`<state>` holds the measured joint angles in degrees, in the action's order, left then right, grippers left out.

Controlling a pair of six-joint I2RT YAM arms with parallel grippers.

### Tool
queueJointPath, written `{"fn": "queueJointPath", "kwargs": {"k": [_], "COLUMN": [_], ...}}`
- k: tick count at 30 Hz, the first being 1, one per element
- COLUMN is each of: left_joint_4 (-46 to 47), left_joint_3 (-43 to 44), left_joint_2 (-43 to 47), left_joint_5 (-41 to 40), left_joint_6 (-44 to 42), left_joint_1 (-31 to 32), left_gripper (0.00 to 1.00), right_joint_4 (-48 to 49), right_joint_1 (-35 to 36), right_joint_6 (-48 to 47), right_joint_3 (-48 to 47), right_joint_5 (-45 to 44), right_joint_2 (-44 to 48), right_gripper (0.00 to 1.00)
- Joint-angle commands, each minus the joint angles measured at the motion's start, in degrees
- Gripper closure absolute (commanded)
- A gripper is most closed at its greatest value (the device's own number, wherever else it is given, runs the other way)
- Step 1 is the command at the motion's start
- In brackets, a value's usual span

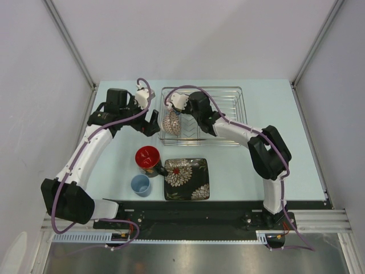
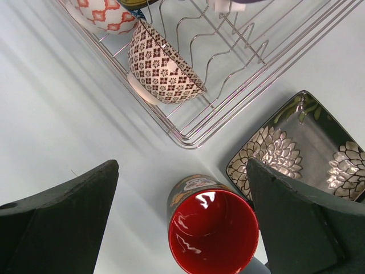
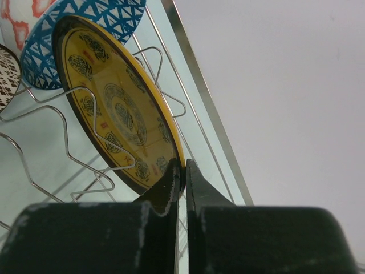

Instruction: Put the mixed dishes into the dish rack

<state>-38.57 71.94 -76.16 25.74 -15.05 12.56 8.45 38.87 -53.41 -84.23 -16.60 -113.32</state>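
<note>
Here, seen from above, the right arm rises from its base at the near right, bends at the elbow and reaches leftward into the rectangular silver wire dish rack (image 1: 231, 105) at the far middle of the pale blue table (image 1: 228, 171). Its wrist camera shows the right gripper (image 3: 183, 171) clenched on the rim of a yellow round patterned plate (image 3: 114, 114), which stands on edge, tilted, among the rack's wire tines. Behind the plate sits a blue-and-white patterned bowl (image 3: 97, 23). A brown-and-white patterned bowl (image 2: 162, 65) lies on its side at the rack's near left corner. The left arm arcs up the table's left side. The left gripper (image 2: 182, 165) is spread wide and empty, hanging over an upright black mug with a red inside (image 2: 214, 231) just outside the rack. Near the mug are a dark square flowered plate (image 1: 186, 178) and a small light-blue cup (image 1: 140, 185).
</note>
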Motion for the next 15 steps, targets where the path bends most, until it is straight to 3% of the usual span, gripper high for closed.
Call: {"fn": "queueJointPath", "kwargs": {"k": [1, 3, 6, 12, 13, 14, 15], "left_joint_4": [1.39, 1.48, 1.13, 0.86, 0.86, 0.86, 0.69], "left_joint_3": [0.22, 0.39, 0.74, 1.62, 1.71, 1.71, 1.88], "left_joint_2": [1.72, 1.80, 1.72, 1.89, 2.07, 2.16, 2.24], "left_joint_5": [1.07, 0.81, 0.72, 0.54, 0.63, 0.63, 0.54], "left_joint_6": [0.37, 0.02, -0.16, -0.16, -0.07, 0.02, -0.07], "left_joint_1": [-0.25, -0.25, -0.25, -0.34, -0.34, -0.34, -0.34], "left_gripper": [0.00, 0.00, 0.00, 0.00, 0.00, 0.00, 0.00], "right_joint_4": [2.28, 2.01, 0.96, -1.41, -1.68, -1.85, -2.38], "right_joint_1": [-0.64, -0.64, -0.90, -1.52, -1.61, -1.69, -1.78], "right_joint_6": [3.31, 4.62, 6.29, 8.93, 9.28, 9.72, 10.51], "right_joint_3": [-0.15, -0.15, -0.06, -0.15, -0.15, -0.06, -0.15], "right_joint_5": [0.25, -0.01, -0.19, -1.77, -1.94, -2.03, -1.95], "right_joint_2": [-0.50, -0.59, -0.41, 0.46, 0.73, 1.34, 1.78], "right_gripper": [1.00, 1.00, 0.84, 0.65, 0.45, 0.32, 0.01]}}
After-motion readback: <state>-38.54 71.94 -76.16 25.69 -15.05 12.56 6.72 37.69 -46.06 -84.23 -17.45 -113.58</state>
